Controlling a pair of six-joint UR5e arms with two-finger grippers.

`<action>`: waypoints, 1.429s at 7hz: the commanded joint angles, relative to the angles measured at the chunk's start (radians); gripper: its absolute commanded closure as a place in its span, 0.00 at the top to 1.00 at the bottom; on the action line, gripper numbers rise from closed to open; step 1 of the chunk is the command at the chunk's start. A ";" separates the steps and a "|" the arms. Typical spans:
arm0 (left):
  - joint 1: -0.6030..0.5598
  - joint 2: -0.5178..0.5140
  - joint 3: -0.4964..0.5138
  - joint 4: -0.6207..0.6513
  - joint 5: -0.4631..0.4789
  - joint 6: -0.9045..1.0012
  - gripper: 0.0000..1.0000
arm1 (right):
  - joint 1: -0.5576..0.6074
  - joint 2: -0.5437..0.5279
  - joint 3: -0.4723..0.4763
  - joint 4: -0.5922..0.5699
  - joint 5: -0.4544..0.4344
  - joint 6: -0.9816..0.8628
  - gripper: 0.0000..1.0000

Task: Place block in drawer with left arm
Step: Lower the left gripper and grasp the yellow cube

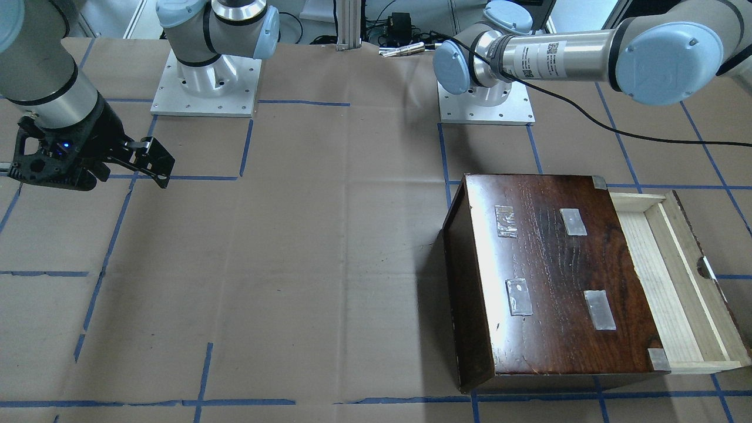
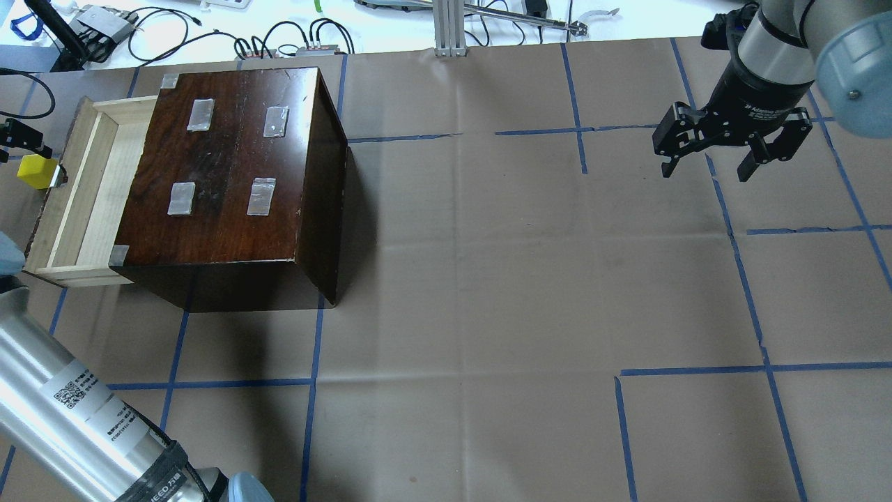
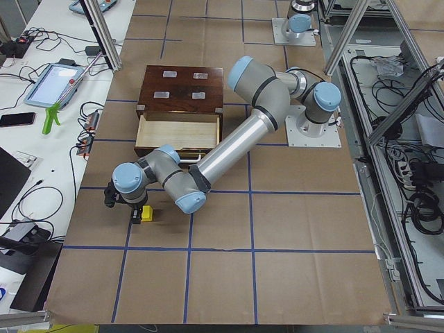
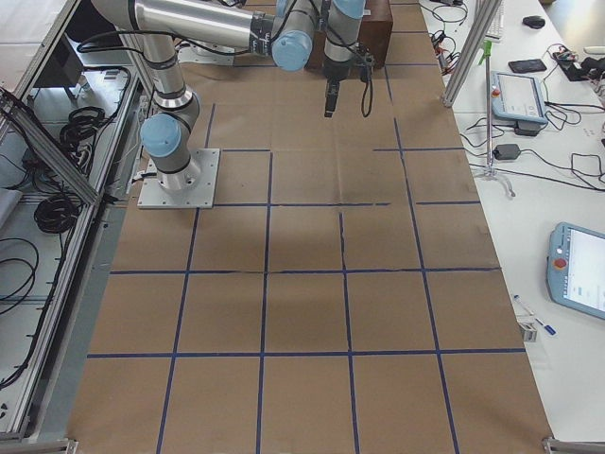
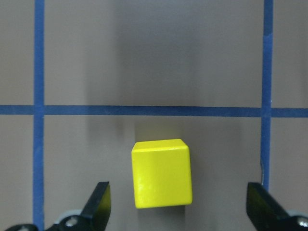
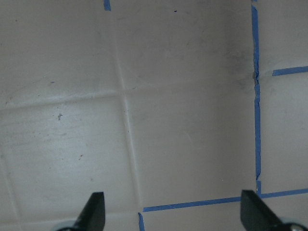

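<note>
Block and fingers first: we see the small yellow block (image 5: 162, 173) lying on the brown paper (image 2: 488, 279), just below a blue tape line (image 5: 144, 110) in the left wrist view. The left gripper (image 5: 176, 185) is spread wide about it. One black finger (image 5: 98, 204) stands on each side with paper showing in both gaps, so it touches nothing and holds nothing. The fingertips are not level with the cube but above it.

The cube is bright and smooth, with softly rounded edges and a faint sheen. The paper under it is matt, creased along its folds and gridded with blue tape. The block sits out in front of the drawer (image 2: 77, 195), apart from it and not inside. This is a shallow tray of pale raw wood, pulled out, with a half-round notch (image 1: 702, 267) in its front. It belongs to a dark, glossy brown box (image 2: 230, 160) whose varnish looks crackled and whose top carries silvery tape patches (image 2: 200, 114).

From the table's left end we see the left arm (image 3: 229, 149) stretched long from its base. Its silver forearm slants down past the drawer's corner, and its wrist is bent so the gripper points down at the paper.

Across the table the right gripper (image 2: 705, 171) hangs over bare paper, fingers wide apart and empty.
</note>
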 commanded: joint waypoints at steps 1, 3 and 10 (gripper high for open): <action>0.000 -0.039 0.001 0.009 0.006 -0.001 0.98 | 0.000 -0.001 0.000 0.000 0.000 0.000 1.00; 0.002 -0.041 0.001 0.022 0.006 0.001 0.69 | 0.000 0.000 -0.001 0.000 0.000 0.000 1.00; 0.006 0.239 -0.070 -0.168 0.065 0.030 0.28 | 0.000 0.000 -0.001 0.000 0.000 0.000 1.00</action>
